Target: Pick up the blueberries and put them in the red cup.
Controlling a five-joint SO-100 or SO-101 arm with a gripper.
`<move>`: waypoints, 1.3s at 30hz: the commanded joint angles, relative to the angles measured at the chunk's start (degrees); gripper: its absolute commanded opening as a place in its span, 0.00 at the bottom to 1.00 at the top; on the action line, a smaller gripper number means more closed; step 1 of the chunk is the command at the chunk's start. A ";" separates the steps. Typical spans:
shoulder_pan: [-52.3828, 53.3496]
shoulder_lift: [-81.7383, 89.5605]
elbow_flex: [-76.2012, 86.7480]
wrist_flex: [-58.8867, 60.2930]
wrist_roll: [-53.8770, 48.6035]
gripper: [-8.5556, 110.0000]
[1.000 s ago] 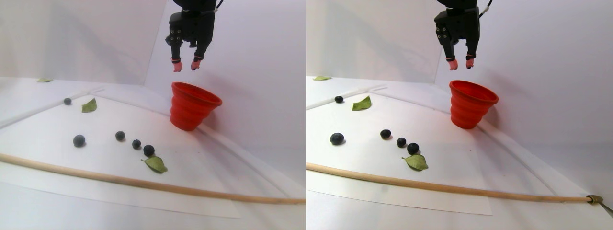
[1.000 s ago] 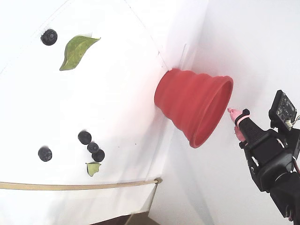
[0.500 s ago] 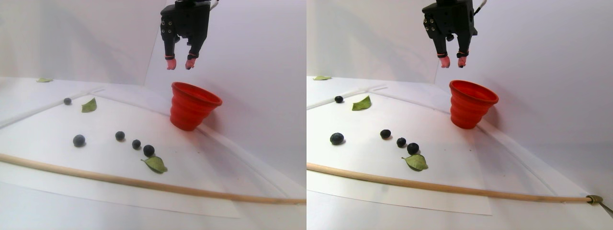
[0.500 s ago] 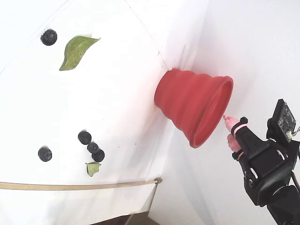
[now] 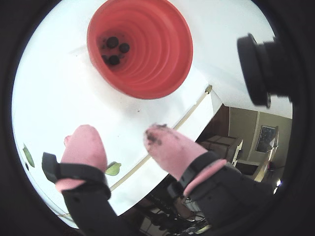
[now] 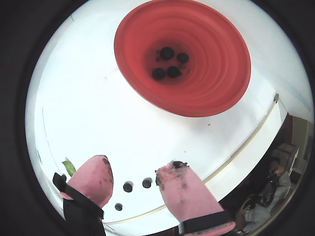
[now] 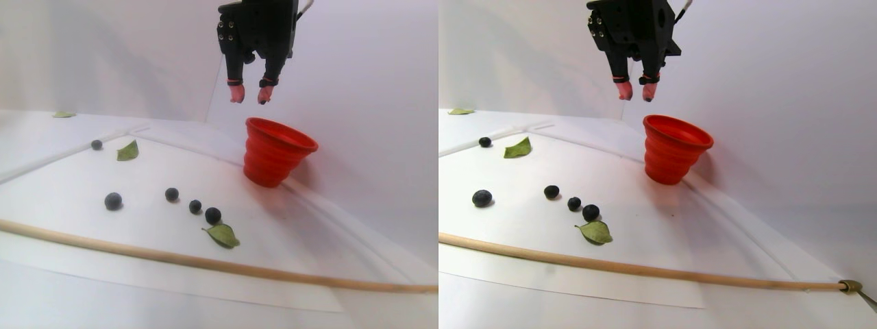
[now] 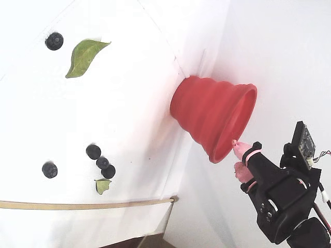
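- gripper [image 6: 133, 179] hangs in the air, pink fingertips [image 5: 170, 142] spread with a clear gap, nothing between them; dark smears on one tip
- vs a second ago: it has slid off from above the red cup [image 7: 277, 159] toward the left of the stereo pair view, jaws about as far apart as before; cup and berries on the table unmoved
- in a wrist view the red cup [image 6: 184, 54] sits ahead of and below the fingertips, four blueberries [image 6: 167, 53] at its bottom; another wrist view shows three or four there [image 5: 113, 43]
- past the gap between the tips, three blueberries [image 6: 128, 187] lie loose on the white table [image 6: 98, 123]
- stereo pair view: row of three berries [image 7: 195, 205] beside a green leaf [image 7: 223, 235], well below and left of the jaws, one [image 7: 113, 201] further left, a small one [image 7: 96, 144] far back by another leaf [image 7: 127, 151]
- wooden stick [image 7: 205, 262] lies across the front edge
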 commanded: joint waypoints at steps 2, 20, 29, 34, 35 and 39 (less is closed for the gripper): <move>-0.09 5.80 0.53 0.35 1.76 0.22; -4.57 1.14 4.22 0.35 9.58 0.22; -6.59 -4.22 4.39 0.35 11.69 0.22; -7.65 -6.86 4.57 -0.88 12.48 0.22; -7.91 -7.38 4.66 -1.14 12.57 0.22; -8.53 -9.23 4.66 -2.02 12.83 0.22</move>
